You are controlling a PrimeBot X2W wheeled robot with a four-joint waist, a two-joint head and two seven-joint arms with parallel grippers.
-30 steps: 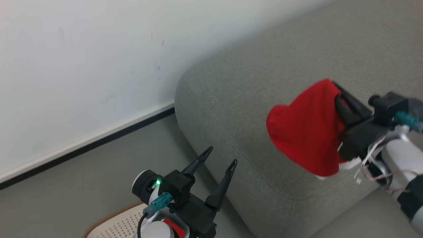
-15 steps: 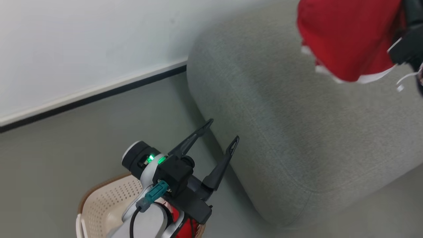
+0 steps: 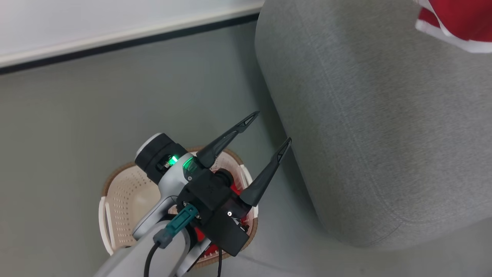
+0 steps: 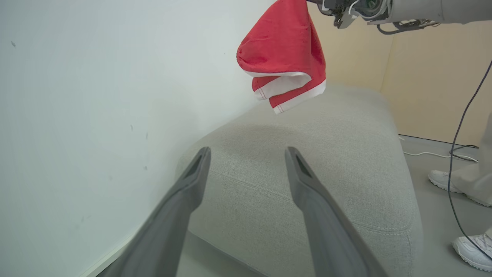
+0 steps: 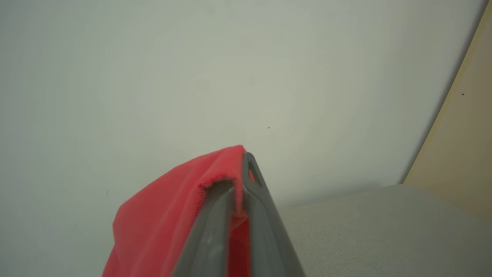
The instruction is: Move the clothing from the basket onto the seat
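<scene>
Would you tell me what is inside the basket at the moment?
Red fabric shows inside the basket, beside bare perforated wall. The left claw and its arm cover the rest, so which garment it is cannot be told.

No lettering, label, brand mark, number or sign is legible on any surface, near or far, in these views.

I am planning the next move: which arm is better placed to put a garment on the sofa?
Right. The right gripper is shut on the red garment, hanging above the sofa. The left gripper is open and empty, near the basket.
</scene>
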